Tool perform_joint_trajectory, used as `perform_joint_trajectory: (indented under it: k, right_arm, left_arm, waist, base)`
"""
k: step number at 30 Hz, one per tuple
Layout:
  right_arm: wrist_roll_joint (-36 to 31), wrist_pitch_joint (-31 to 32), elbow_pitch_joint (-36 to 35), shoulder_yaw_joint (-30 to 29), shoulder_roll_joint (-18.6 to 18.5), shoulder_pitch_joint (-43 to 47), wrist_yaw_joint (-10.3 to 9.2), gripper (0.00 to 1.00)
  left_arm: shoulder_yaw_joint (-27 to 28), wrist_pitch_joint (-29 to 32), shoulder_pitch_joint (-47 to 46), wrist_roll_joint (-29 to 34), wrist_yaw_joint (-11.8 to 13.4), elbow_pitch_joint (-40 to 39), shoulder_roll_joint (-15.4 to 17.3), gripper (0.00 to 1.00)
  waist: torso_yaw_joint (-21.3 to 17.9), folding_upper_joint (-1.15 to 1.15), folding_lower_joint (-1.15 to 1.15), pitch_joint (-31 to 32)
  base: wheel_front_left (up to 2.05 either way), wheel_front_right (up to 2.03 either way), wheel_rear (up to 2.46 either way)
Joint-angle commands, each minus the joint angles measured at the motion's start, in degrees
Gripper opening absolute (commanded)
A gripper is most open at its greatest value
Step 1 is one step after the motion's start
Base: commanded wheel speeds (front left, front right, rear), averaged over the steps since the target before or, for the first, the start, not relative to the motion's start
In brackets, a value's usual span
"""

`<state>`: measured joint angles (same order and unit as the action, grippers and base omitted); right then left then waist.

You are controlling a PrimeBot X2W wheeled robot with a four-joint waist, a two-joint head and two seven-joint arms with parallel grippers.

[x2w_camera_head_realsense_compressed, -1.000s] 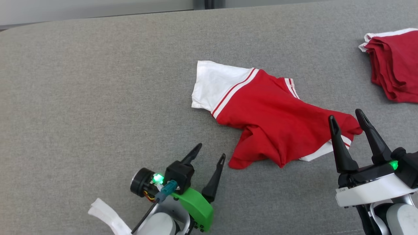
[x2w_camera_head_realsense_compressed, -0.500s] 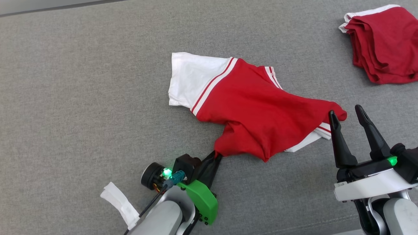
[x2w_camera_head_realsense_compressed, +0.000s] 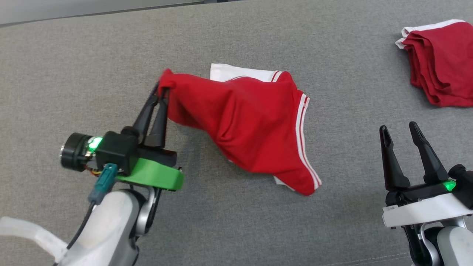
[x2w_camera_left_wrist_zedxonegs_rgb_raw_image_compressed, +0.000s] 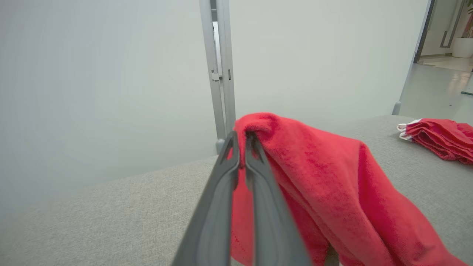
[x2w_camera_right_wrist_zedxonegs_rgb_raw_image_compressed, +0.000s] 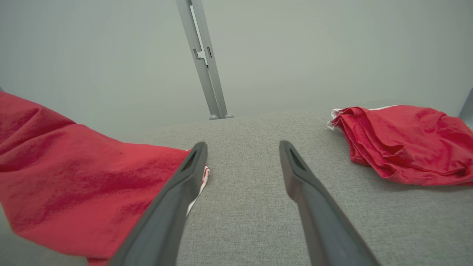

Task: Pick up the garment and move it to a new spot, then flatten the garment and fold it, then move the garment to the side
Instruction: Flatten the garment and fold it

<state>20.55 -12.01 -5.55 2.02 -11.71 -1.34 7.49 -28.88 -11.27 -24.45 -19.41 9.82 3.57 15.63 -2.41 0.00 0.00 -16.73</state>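
The garment (x2w_camera_head_realsense_compressed: pixel 251 122) is a red shirt with white sleeves and white stripes, partly lifted off the grey surface. My left gripper (x2w_camera_head_realsense_compressed: pixel 163 89) is shut on a red corner of it, holding that corner up at the left while the rest drapes down to the right. In the left wrist view the fingers (x2w_camera_left_wrist_zedxonegs_rgb_raw_image_compressed: pixel 236 173) pinch the red cloth (x2w_camera_left_wrist_zedxonegs_rgb_raw_image_compressed: pixel 314 177) at their tips. My right gripper (x2w_camera_head_realsense_compressed: pixel 400 128) stands open at the lower right, apart from the garment, nothing between its fingers. The right wrist view has the open gripper (x2w_camera_right_wrist_zedxonegs_rgb_raw_image_compressed: pixel 243 146) with the garment (x2w_camera_right_wrist_zedxonegs_rgb_raw_image_compressed: pixel 74 170) at the left.
A second red garment (x2w_camera_head_realsense_compressed: pixel 439 62), folded in a pile, lies at the far right of the grey padded surface (x2w_camera_head_realsense_compressed: pixel 92 55); it appears too in the right wrist view (x2w_camera_right_wrist_zedxonegs_rgb_raw_image_compressed: pixel 402 144). A pale wall with a metal post (x2w_camera_left_wrist_zedxonegs_rgb_raw_image_compressed: pixel 220 66) stands behind the surface.
My left gripper shut on the garment's lower red corner, then rose and swung up and left, dragging the cloth over itself. The right gripper stayed open. The camera shifted.
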Motion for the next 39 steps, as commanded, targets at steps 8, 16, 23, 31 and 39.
perform_joint_trajectory:
  k: [8, 16, 23, 31, 39]
  right_arm:
    - [0.0, 0.0, 0.0, -0.7, 0.4, 0.0, 0.00, 1.00]
    - [0.1, 0.0, 0.4, 0.0, 0.2, -1.4, 0.00, 1.00]
    - [-0.9, 0.6, -0.9, -0.2, -0.4, -1.0, 0.00, 1.00]
    - [-2.0, 2.1, -2.2, 0.1, -0.2, 0.9, 0.00, 1.00]
    - [-2.3, 3.2, -3.1, 0.4, 0.2, 3.3, 0.00, 1.00]
  left_arm:
    - [6.1, 9.4, 11.5, -1.5, 8.5, -10.7, 6.7, 0.00]
    - [6.1, 6.7, 15.1, -7.2, 6.3, -2.9, 3.2, 1.00]
    - [10.7, -3.5, 11.6, -6.1, 5.5, -0.2, 0.5, 1.00]
    - [13.2, -3.9, 13.3, -0.4, 4.6, -3.5, 0.4, 1.00]
    - [12.9, -3.9, 18.0, 1.0, 3.9, -3.4, -0.9, 1.00]
  waist:
    - [1.7, 0.00, 0.00, -0.4]
    - [2.0, 0.00, 0.00, -1.3]
    - [2.5, 0.00, 0.00, -0.4]
    - [2.4, 0.00, 0.00, 2.5]
    - [2.1, 0.00, 0.00, 4.6]
  base:
    - [0.00, 0.00, 0.00]
    - [0.00, 0.00, 0.00]
    - [0.00, 0.00, 0.00]
    - [0.00, 0.00, 0.00]
    - [0.00, 0.00, 0.00]
